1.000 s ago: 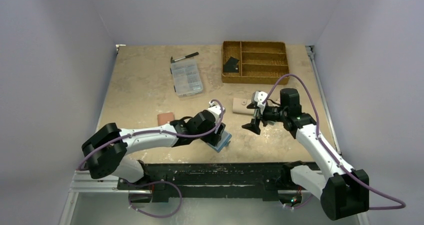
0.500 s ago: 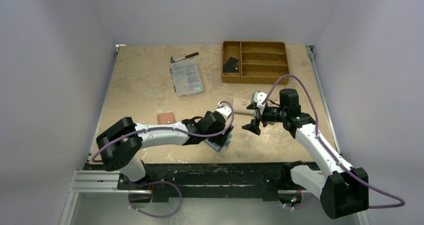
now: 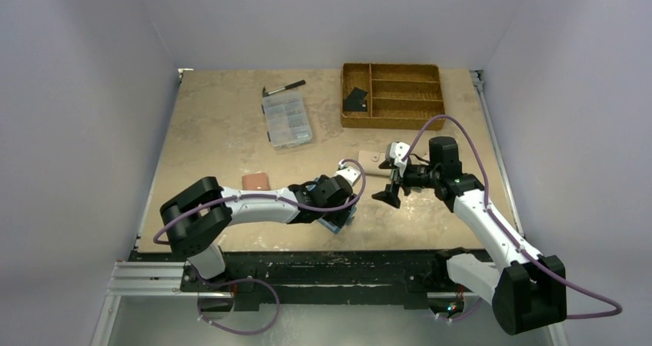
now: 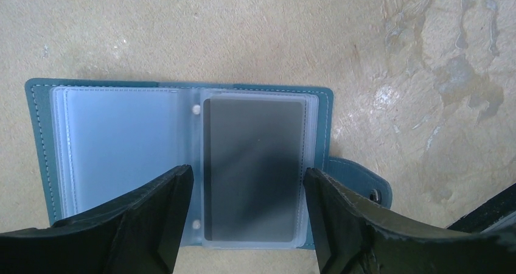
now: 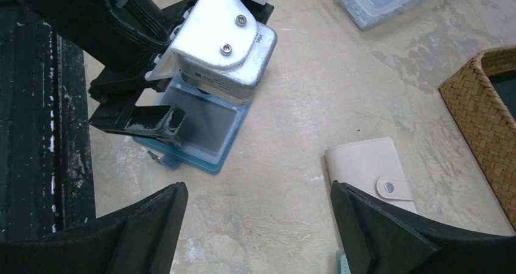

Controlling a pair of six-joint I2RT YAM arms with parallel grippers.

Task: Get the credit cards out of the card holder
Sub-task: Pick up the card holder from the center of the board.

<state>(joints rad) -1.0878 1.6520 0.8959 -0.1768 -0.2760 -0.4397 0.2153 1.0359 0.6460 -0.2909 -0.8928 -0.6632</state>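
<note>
1. The card holder (image 4: 122, 146) lies open and flat on the table (image 4: 395, 55) near the front edge. A dark grey card (image 4: 252, 164) sits in its right clear sleeve (snap tab poking out beside it).
2. The left gripper (image 4: 246, 186) hangs over it, fingers spread either side of the card, holding nothing.
3. The right gripper (image 5: 255, 219) hovers nearby, also open and empty.
4. A beige wallet (image 5: 371, 173) lies beside it.
5. Farther off are a woven tray (image 3: 392, 123), a clear box (image 3: 287, 118), a hammer (image 3: 284, 88) and a pink wallet (image 3: 255, 181).
</note>
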